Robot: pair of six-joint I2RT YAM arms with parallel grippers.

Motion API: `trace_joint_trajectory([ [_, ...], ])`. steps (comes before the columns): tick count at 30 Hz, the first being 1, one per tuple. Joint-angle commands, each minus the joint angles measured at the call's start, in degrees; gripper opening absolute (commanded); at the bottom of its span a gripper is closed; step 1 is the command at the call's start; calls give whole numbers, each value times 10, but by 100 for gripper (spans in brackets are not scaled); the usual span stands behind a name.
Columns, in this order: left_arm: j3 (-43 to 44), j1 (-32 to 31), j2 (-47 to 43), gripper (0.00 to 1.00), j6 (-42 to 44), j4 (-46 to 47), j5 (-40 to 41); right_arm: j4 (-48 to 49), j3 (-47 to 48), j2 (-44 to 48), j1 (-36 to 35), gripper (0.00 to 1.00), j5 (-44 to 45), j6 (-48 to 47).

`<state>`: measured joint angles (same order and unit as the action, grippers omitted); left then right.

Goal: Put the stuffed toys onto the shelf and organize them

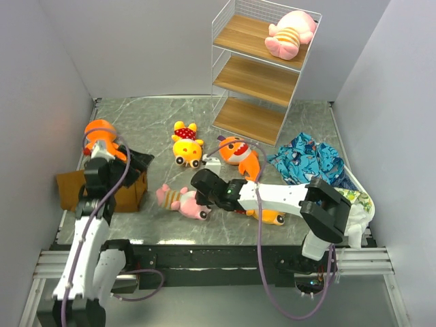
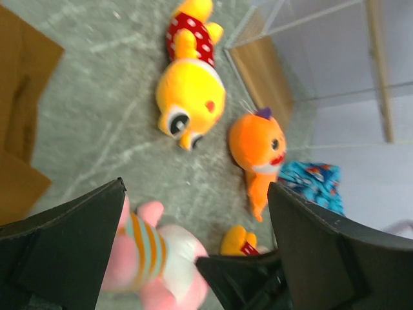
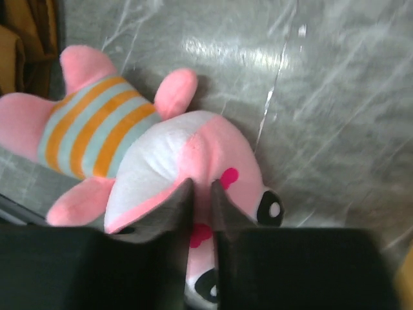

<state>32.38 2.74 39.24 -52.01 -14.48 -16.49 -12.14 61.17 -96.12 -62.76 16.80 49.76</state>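
Observation:
My right gripper (image 3: pixel 202 187) is shut on the head of a pink stuffed toy (image 3: pixel 193 148) in an orange-striped shirt, which lies on the table (image 1: pixel 180 199). My left gripper (image 2: pixel 197 194) stands open above the brown cloth, holding nothing. An orange fish toy (image 1: pixel 101 133) lies behind the left arm. A yellow toy in a red polka-dot shirt (image 1: pixel 186 144) and a second orange fish (image 1: pixel 240 153) lie mid-table. Another yellow toy (image 1: pixel 269 216) is partly hidden under the right arm. The shelf (image 1: pixel 259 75) stands at the back with a second pink toy (image 1: pixel 291 34) on its top board.
A brown cloth (image 1: pixel 74 187) lies at the left under my left gripper (image 1: pixel 142 162). A blue patterned cloth (image 1: pixel 310 160) lies right of the shelf's foot. Grey walls close in the table on three sides. The shelf's middle and bottom boards hold nothing.

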Motion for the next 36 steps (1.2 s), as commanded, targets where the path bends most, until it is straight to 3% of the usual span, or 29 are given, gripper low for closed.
trace_joint_trajectory([
  [1, 74, -1, 75, 99, 100, 4, 47, 66, -18, 29, -2, 6, 46, -224],
  [3, 109, -1, 116, 99, 131, 1, 49, 88, -18, 32, -2, 0, 30, -340],
  [6, 141, 7, 150, 99, 134, -15, 42, 120, -31, 44, -1, 0, 35, -437],
  [8, 152, 9, 152, 100, 137, -20, 50, 170, -64, 63, -2, 0, 17, -552],
  [12, 167, 8, 145, 99, 170, -26, 58, 219, -131, 104, 0, 0, -80, -760],
  [15, 175, 8, 152, 99, 183, -38, 74, 309, -214, 145, 10, 0, -188, -892],
  [16, 166, 9, 153, 99, 183, -34, 73, 383, -261, 166, 12, 0, -216, -915],
  [18, 153, 8, 152, 97, 176, -24, 68, 420, -281, 176, 35, 0, -286, -929],
  [20, 148, 8, 152, 97, 179, -25, 63, 364, -256, 177, 60, 0, -336, -951],
  [21, 148, 9, 152, 97, 181, -29, 64, 352, -249, 175, 66, 6, -383, -975],
  [24, 147, 8, 147, 97, 185, -34, 74, 346, -234, 163, 84, 9, -430, -1007],
  [32, 140, 8, 122, 97, 193, -36, 91, 291, -159, 98, 86, 8, -445, -1070],
  [36, 140, 6, 117, 97, 197, -42, 98, 314, -155, 93, 85, 17, -419, -1067],
])
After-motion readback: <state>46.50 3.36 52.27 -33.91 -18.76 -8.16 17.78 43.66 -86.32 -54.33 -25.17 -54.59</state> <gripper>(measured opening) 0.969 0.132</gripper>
